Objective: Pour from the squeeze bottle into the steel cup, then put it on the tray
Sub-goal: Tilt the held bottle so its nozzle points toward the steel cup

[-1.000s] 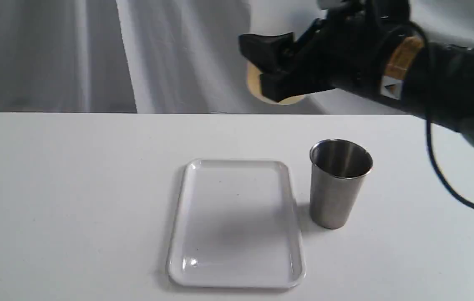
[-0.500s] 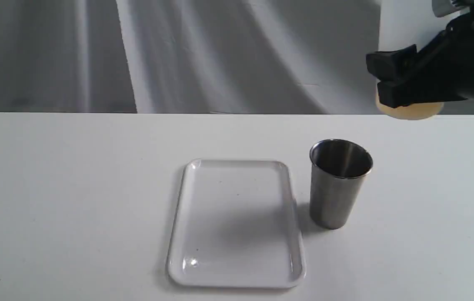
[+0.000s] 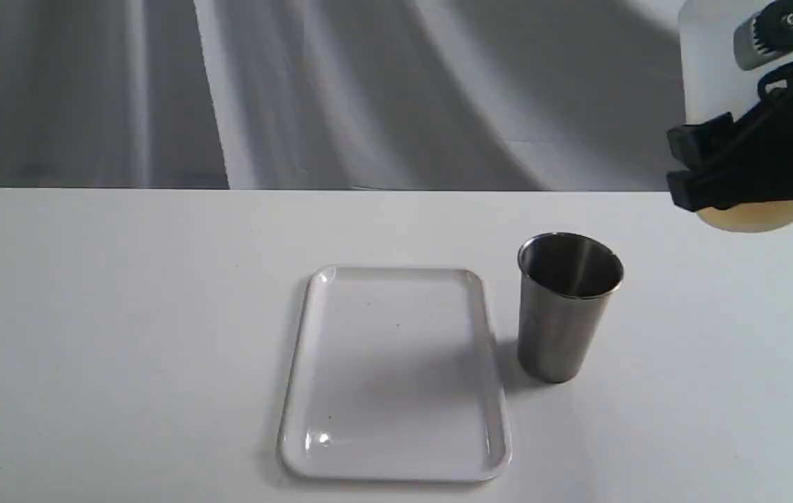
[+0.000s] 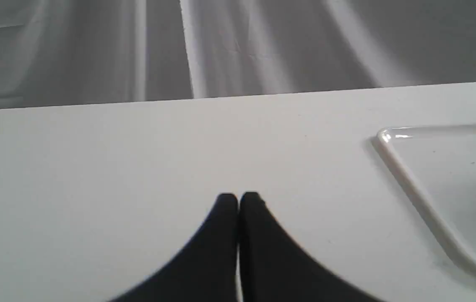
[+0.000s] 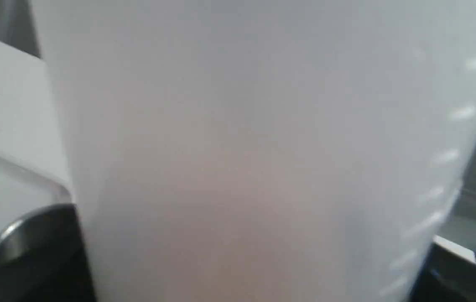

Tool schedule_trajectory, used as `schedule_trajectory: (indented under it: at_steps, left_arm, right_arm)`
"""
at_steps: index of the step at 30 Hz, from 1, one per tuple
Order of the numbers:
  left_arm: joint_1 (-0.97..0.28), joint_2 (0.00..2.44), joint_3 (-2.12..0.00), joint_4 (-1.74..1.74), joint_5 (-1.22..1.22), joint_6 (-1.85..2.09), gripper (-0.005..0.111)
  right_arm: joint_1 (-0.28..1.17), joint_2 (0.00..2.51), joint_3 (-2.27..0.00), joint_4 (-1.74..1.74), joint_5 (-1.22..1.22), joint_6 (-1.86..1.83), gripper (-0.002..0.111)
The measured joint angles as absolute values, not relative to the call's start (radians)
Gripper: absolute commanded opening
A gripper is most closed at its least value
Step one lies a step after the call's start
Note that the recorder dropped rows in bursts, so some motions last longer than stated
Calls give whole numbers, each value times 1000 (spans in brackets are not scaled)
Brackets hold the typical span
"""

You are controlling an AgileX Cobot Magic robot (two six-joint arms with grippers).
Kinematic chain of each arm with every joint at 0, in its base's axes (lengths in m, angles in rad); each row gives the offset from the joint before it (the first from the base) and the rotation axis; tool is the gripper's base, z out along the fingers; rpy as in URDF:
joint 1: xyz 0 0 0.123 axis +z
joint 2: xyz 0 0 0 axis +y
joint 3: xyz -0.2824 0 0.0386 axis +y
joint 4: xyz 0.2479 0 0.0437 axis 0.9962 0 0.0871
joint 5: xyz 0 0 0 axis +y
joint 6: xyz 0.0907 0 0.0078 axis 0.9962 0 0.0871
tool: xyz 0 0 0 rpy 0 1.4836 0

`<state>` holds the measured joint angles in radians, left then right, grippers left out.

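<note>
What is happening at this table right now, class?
The right claw holds the squeeze bottle upright, off to the right of the steel cup, not over it, so no pouring is under way. The cup stands on the table beside the tray, which holds nothing. The left claw is shut, holding nothing.

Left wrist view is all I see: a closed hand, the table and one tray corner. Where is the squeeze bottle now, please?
Observer: The right hand holds the squeeze bottle in the air, at the exterior view's right edge.
Operator: Is it already above the steel cup?
Observer: No. The steel cup stands on the table beside the tray, well to the left of the bottle.
</note>
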<state>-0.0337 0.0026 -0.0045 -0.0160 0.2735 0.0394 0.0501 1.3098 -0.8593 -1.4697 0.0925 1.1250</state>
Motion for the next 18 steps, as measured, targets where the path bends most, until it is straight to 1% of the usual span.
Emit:
schedule_trajectory:
  at_steps: [4,10,14,18]
  left_arm:
    - [-34,3,-4,-16,274,39,0]
    - [-34,3,-4,-16,274,39,0]
    - [-34,3,-4,-16,274,39,0]
    - [-34,3,-4,-16,274,39,0]
  right_arm:
    - [50,1310,-836,-1539,166,1132,0]
    - [50,1314,-810,-1552,340,1138,0]
    - [50,1351,-805,-1548,420,1138,0]
    - [80,1401,-805,-1547,482,1140,0]
